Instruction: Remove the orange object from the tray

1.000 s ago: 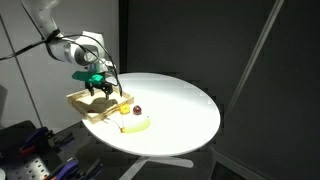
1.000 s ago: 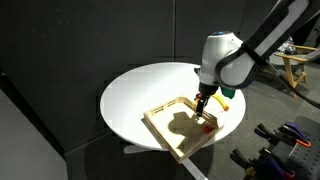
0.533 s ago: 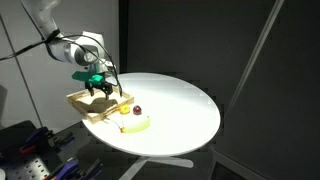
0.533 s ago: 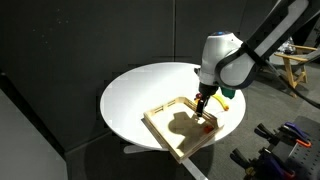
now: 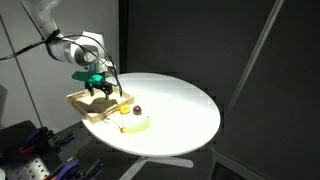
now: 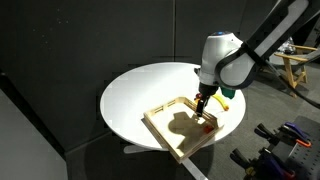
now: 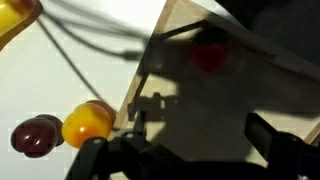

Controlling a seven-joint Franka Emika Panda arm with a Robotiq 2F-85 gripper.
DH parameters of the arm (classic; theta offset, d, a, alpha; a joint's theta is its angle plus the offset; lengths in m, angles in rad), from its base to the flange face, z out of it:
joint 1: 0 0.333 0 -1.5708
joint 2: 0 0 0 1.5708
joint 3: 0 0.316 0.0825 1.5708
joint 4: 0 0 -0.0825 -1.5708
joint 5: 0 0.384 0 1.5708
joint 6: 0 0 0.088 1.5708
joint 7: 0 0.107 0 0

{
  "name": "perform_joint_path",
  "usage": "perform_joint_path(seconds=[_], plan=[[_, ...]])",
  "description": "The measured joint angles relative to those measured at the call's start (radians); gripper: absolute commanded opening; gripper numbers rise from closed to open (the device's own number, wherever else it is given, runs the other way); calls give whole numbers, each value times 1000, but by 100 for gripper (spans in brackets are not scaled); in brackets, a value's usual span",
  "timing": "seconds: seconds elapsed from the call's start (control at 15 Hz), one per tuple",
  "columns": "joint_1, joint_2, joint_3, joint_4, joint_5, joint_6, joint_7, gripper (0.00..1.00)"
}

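Observation:
A wooden tray (image 5: 88,102) sits at the edge of a round white table; it also shows in the other exterior view (image 6: 170,128) and in the wrist view (image 7: 230,90). My gripper (image 5: 97,88) (image 6: 203,103) hovers over the tray, open and empty, its fingers (image 7: 200,140) above the shaded tray floor. In the wrist view an orange object (image 7: 88,122) lies just outside the tray's rim on the white table. A small red object (image 7: 208,55) (image 6: 205,125) lies inside the tray.
A dark red plum-like fruit (image 7: 35,135) (image 5: 137,110) lies beside the orange object. A yellow banana (image 5: 135,124) (image 6: 225,103) (image 7: 15,15) lies on the table near the tray. The white table (image 5: 175,100) extends beyond them. Dark curtains surround the scene.

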Motion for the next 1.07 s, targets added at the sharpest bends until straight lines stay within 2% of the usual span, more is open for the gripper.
perform_joint_path(seconds=[1.07], plan=[[0,14,13,0,-4,3,-2,100]])
